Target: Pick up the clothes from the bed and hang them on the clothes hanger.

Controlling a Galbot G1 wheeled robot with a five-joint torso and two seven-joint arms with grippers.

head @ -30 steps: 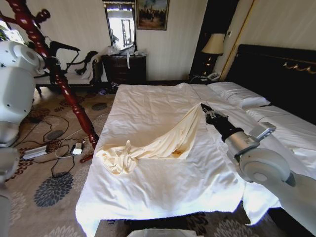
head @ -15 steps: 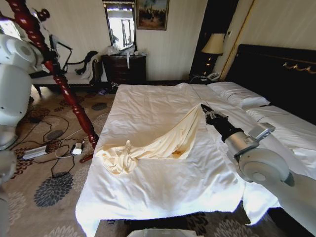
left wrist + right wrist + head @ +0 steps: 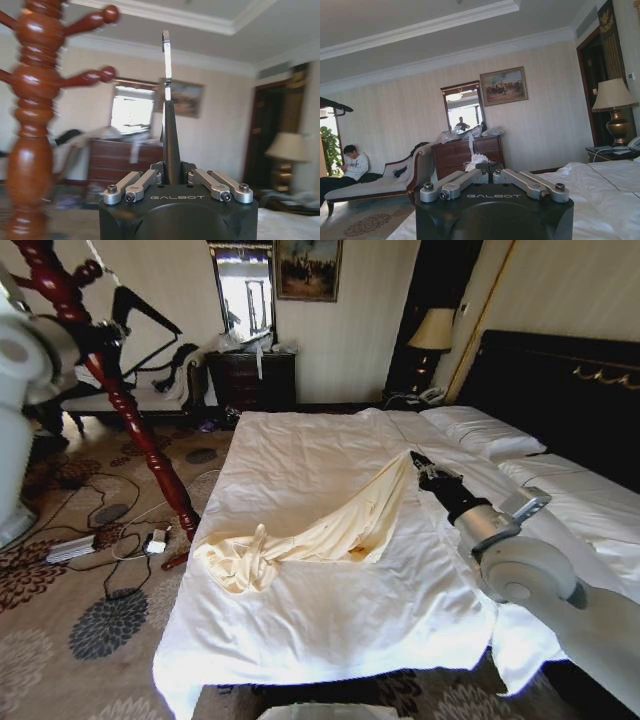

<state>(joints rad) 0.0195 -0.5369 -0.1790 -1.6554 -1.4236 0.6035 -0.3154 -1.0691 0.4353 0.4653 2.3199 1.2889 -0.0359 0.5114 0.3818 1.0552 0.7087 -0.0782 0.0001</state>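
The cream top (image 3: pixel 320 530) is spread on the bed (image 3: pixel 300 440), one end clamped by the right end effector (image 3: pixel 416 462). The hanger (image 3: pixel 170 145) is gripped upright by the left end effector (image 3: pixel 175 176), just beside the wooden coat stand (image 3: pixel 120 400).
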